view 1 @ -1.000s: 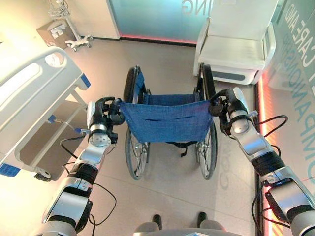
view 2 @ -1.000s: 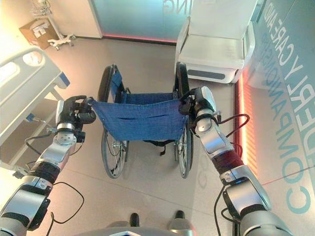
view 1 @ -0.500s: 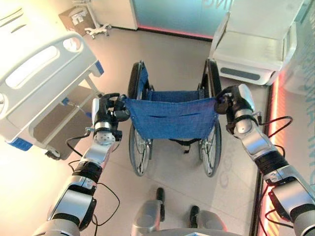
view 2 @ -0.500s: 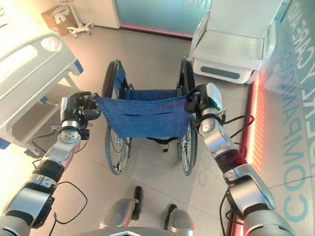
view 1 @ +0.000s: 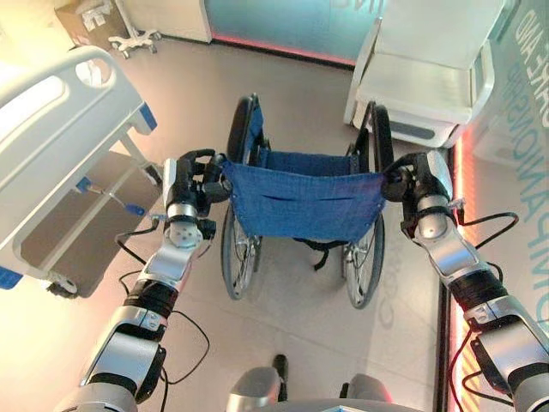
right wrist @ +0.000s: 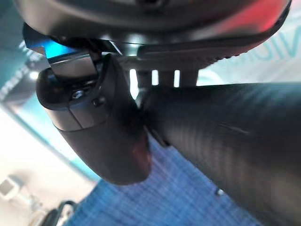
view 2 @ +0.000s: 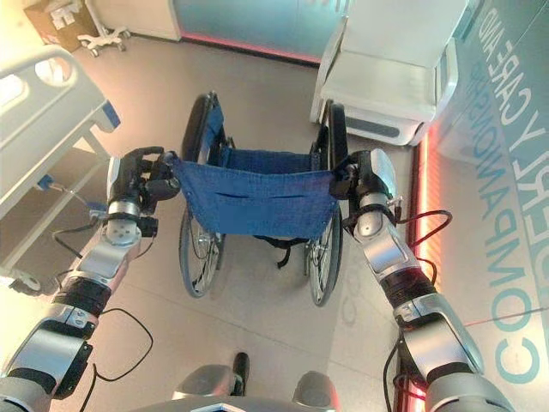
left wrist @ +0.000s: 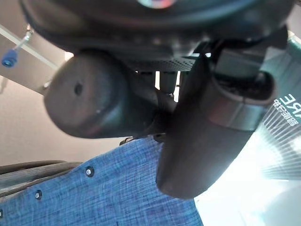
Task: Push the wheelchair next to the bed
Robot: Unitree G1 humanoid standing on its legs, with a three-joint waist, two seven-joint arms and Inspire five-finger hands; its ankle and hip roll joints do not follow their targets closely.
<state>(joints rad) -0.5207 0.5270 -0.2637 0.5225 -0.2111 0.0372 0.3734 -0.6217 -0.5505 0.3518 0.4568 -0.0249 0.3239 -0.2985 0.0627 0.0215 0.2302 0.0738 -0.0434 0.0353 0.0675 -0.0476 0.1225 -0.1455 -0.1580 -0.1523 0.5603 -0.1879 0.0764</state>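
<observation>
Your wheelchair [view 1: 304,206] sits in the middle of the floor, facing away from you, its blue fabric backrest [view 1: 304,204] stretched between the two push handles. Your left hand [view 1: 190,184] is curled round the left push handle [left wrist: 101,101], and the left wrist view backs that up: the dark grip runs through the hand with the thumb wrapped over it and the blue cloth just past it. Your right hand [view 1: 418,182] is clamped on the right push handle [right wrist: 225,127] the same way, fingers round the black grip, blue cloth showing beyond it.

The bed [view 1: 60,129] is off to the left, white with a rounded footboard and blue corner caps, and its near end reaches about level with your left arm. There's a strip of bare floor between the bed frame and the chair's left wheel [view 1: 233,257], so they're apart, not touching.

Far right you've got a white recliner chair [view 1: 425,81], just past the wheelchair's right wheel [view 1: 364,257]. Far left corner has a cardboard box [view 1: 84,15] and a white wheeled stand [view 1: 135,36] next to it.
</observation>
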